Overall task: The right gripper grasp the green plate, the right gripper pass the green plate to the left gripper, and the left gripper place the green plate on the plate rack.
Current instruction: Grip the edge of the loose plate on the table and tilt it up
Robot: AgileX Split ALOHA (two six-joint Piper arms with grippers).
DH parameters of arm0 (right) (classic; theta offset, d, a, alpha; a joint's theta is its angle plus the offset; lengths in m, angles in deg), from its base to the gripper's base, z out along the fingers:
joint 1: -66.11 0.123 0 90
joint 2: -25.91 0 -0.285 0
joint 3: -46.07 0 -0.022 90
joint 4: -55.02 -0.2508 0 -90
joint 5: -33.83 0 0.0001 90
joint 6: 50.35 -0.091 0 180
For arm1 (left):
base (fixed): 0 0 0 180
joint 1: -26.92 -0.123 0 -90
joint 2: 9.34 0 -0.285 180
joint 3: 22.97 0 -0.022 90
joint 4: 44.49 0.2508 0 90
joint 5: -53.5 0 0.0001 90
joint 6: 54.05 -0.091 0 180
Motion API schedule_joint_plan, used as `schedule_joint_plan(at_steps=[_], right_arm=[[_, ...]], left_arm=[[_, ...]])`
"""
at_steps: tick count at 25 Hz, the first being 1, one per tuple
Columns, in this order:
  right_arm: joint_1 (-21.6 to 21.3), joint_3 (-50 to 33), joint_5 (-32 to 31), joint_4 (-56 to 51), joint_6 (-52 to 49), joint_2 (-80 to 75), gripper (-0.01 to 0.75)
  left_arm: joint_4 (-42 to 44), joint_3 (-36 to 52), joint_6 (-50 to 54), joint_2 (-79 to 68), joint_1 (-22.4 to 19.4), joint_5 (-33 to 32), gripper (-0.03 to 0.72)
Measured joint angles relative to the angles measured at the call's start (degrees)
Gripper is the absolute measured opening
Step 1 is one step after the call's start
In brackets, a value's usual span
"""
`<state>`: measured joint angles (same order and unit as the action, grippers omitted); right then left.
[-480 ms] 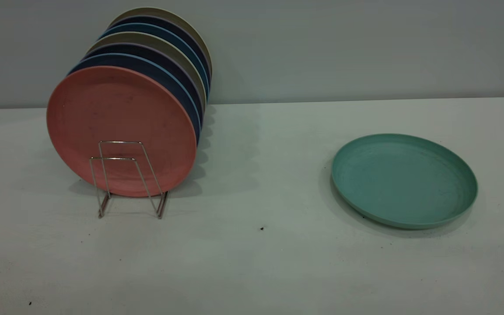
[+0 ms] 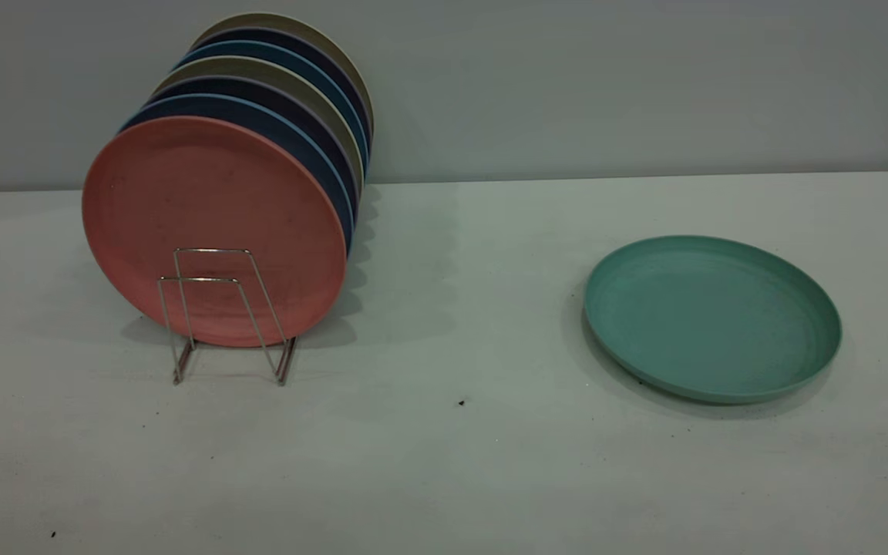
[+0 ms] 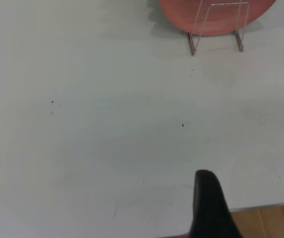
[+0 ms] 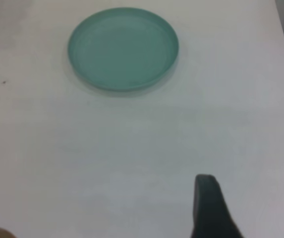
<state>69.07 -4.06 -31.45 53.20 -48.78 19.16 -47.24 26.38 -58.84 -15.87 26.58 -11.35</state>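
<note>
The green plate (image 2: 712, 318) lies flat on the white table at the right; it also shows in the right wrist view (image 4: 123, 48). The plate rack (image 2: 224, 312) stands at the left with its two front wire loops free; it also shows in the left wrist view (image 3: 218, 25). Neither arm shows in the exterior view. My left gripper (image 3: 207, 208) shows only as a black tip above the table's near edge, well away from the rack. My right gripper (image 4: 207, 208) shows only as a dark tip above bare table, well short of the green plate.
A salmon-pink plate (image 2: 213, 223) stands upright in the rack, with several dark blue and olive plates (image 2: 297, 92) behind it. The table's (image 2: 444, 462) near edge and the wooden floor (image 3: 270, 220) show in the left wrist view.
</note>
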Motion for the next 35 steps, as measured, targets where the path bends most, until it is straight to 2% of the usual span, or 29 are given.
schedule_joint_plan(at_steps=[31, 35], right_arm=[[0.0, 0.0, 0.0, 0.0, 0.0, 0.0, 0.44], [0.0, 0.1, 0.2, 0.0, 0.1, -0.3, 0.44]], left_arm=[[-0.8, 0.0, 0.0, 0.0, 0.0, 0.0, 0.474], [-1.0, -0.4, 3.5, -0.1, 0.0, 0.6, 0.474]])
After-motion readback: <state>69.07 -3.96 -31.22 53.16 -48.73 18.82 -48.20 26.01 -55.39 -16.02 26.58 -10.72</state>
